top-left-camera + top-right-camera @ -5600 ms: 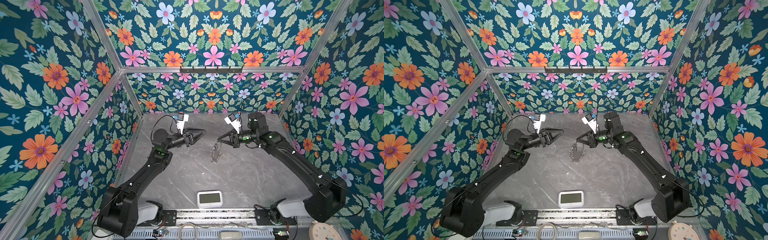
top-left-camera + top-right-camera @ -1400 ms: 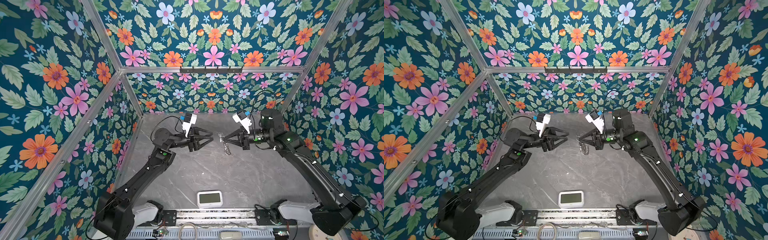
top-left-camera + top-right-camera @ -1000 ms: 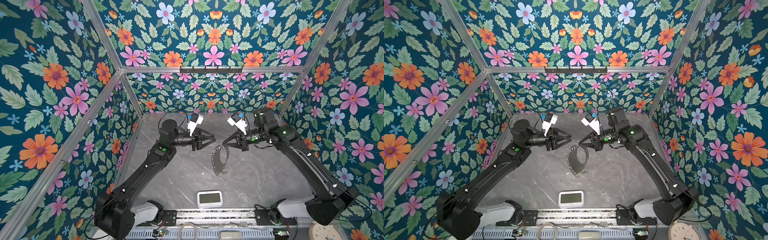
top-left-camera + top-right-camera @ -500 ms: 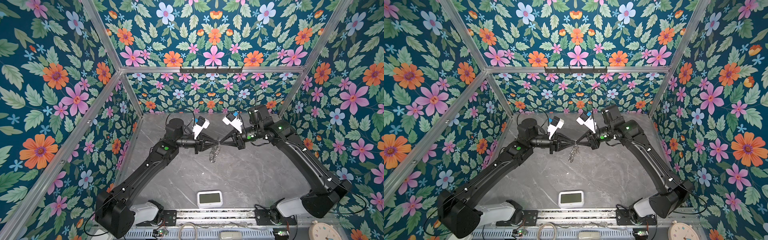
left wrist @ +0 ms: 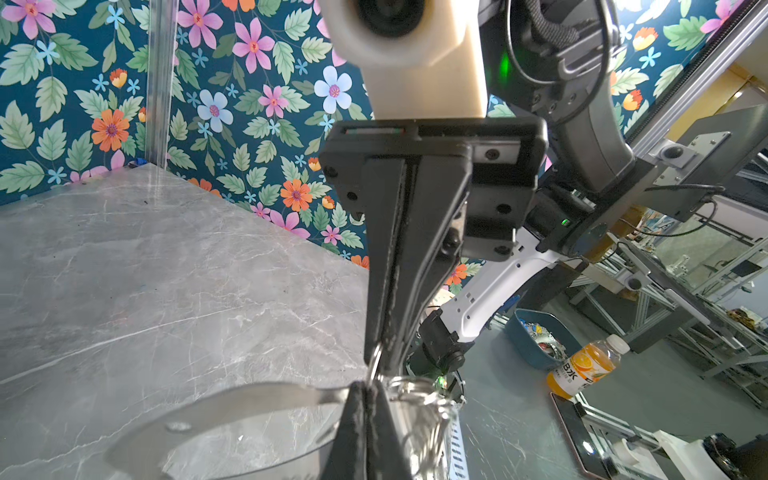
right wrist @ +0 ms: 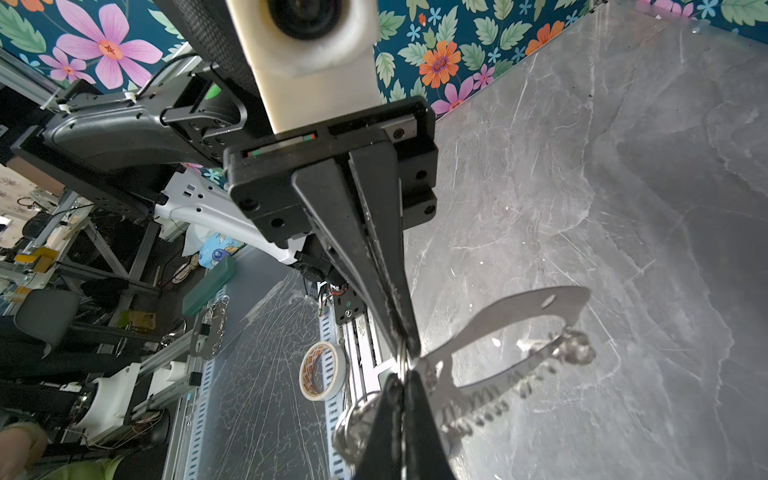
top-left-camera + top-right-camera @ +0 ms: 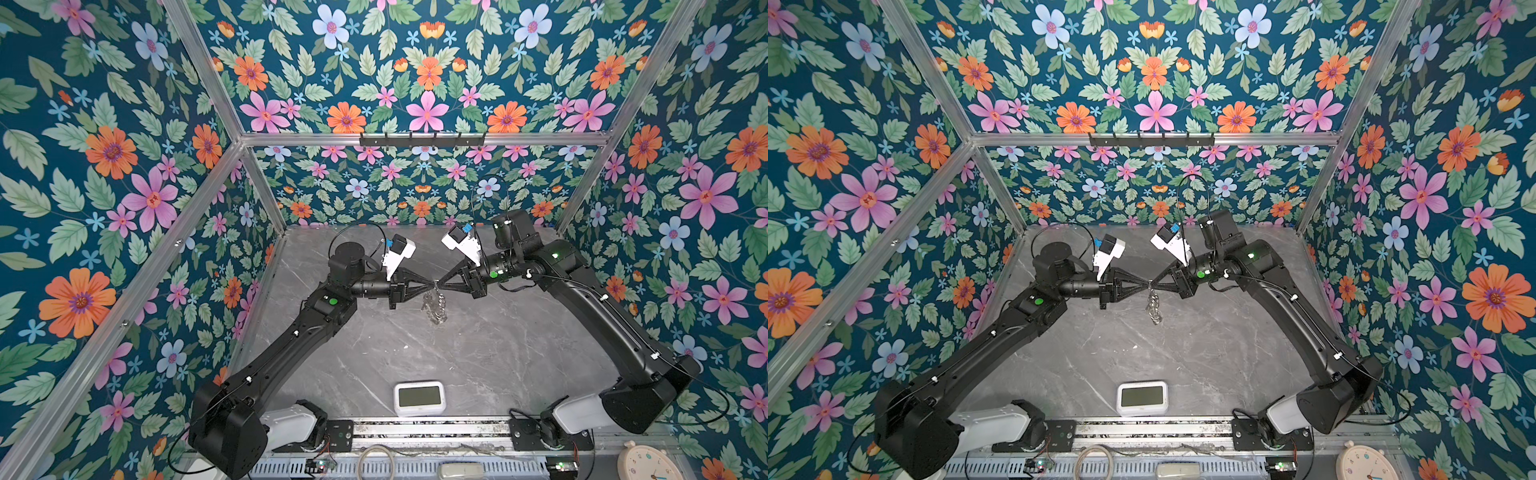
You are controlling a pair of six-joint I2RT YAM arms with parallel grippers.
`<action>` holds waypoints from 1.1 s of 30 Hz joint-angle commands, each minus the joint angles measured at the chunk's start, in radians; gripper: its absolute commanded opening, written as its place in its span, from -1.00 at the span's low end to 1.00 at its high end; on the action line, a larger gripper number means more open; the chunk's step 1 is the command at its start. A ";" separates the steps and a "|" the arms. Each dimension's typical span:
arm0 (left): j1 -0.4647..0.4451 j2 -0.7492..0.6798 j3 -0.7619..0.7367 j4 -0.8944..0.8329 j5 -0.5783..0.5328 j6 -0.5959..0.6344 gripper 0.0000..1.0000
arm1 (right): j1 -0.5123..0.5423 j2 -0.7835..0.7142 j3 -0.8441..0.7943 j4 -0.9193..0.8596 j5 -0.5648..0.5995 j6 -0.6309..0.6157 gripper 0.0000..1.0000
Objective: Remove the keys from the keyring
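The keyring (image 7: pixel 434 304) hangs in the air above the grey marble table (image 7: pixel 498 357), near the middle of the workspace toward the back wall. It is well apart from the white clock (image 7: pixel 419 398) at the front edge. The left gripper (image 7: pixel 431 286) and the right gripper (image 7: pixel 440 286) meet tip to tip at its upper end, and both pairs of jaws are clamped on it. In the right wrist view the keyring (image 6: pixel 511 319) is a flat, shiny grey, C-shaped plate with a small hole near one end. A row of small silver rings runs along one edge. The keys cannot be singled out among these rings.
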 commanded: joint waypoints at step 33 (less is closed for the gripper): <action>0.005 0.109 -0.164 1.241 0.097 -0.687 -1.00 | 0.014 -0.410 -0.518 0.900 0.045 0.433 -0.28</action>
